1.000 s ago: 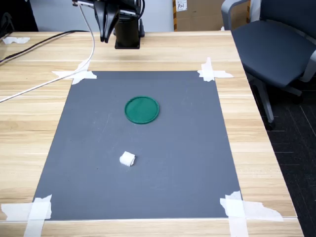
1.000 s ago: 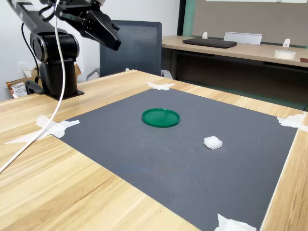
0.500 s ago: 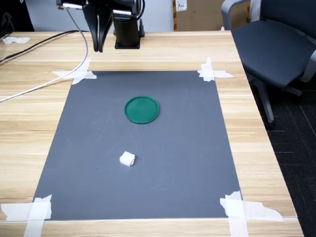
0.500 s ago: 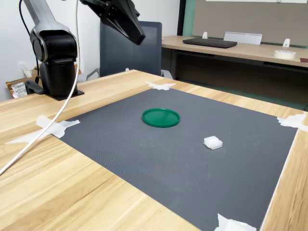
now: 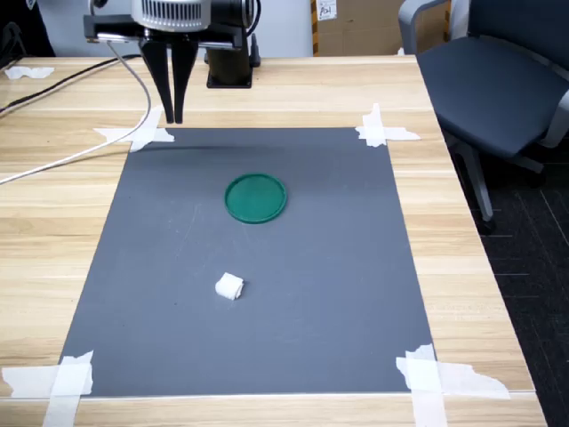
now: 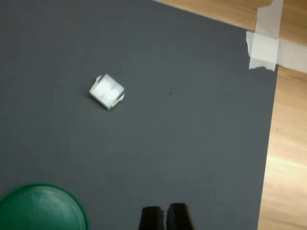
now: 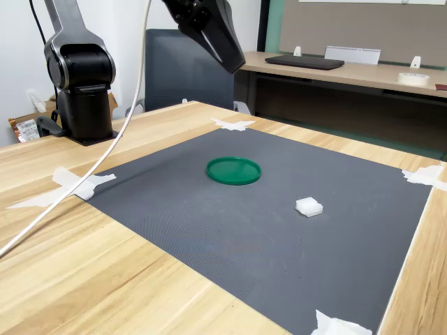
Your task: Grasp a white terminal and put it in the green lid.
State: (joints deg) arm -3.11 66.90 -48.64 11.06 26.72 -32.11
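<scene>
White and blocky, the terminal [image 5: 229, 286] lay loose on the grey mat [image 5: 338, 267], well apart from the gripper [image 5: 174, 116] and some way from the green lid [image 5: 255, 197], which sat flat nearer the mat's middle. In the second exterior view the terminal [image 7: 309, 206] was to the second exterior view's right of the lid [image 7: 233, 170], with bare mat between them. The gripper [image 7: 236, 64] hung high above the table, empty, its two fingers drawn together with hardly a slit showing in the wrist view [image 6: 164, 216].

The step in hand looked like the approach, so nothing of the task was yet done. To do it well, the jaws would need to part wider than the terminal before any descent, since together they would only knock the piece aside. In the wrist view the terminal [image 6: 107, 91] sat skewed to the fingers' line, so a turn of the wrist to meet two flat faces squarely seemed wise. Centring over it first, then coming straight down, should keep so light a piece from skating across the mat. The lid [image 6: 41, 208] was shallow-rimmed, so a low release would suit later.
</scene>
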